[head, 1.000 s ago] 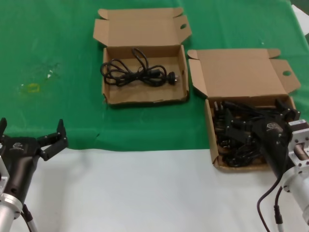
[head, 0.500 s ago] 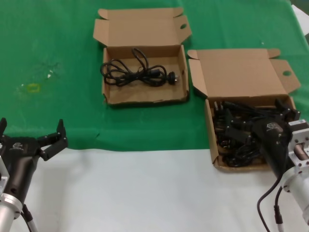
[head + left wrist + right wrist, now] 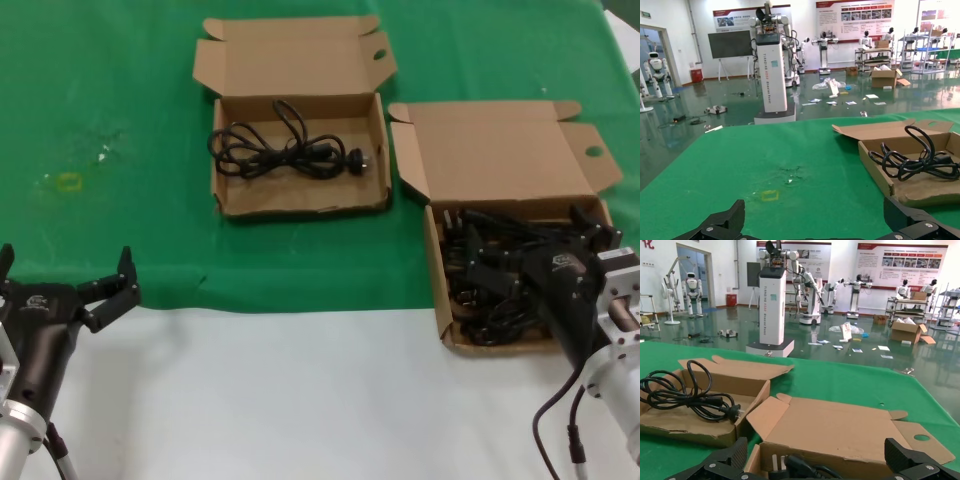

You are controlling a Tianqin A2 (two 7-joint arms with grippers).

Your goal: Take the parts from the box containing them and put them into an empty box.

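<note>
Two open boxes sit just apart on the green surface [image 3: 120, 90], one cord [image 3: 280, 150] in the far box [image 3: 300, 200], nothing moved since earlier, while the right end effector [image 3: 520, 262], spread wide, hangs over the cord pile [image 3: 490, 290] in the near box [image 3: 435, 270], and the left end effector [image 3: 65, 275] idles open.

A green cloth [image 3: 120, 120] covers the table's far part, with a bare white strip [image 3: 300, 400] nearer. Beyond the cloth, a glossy floor [image 3: 715, 100] reflects light beneath wall posters [image 3: 900, 262].
</note>
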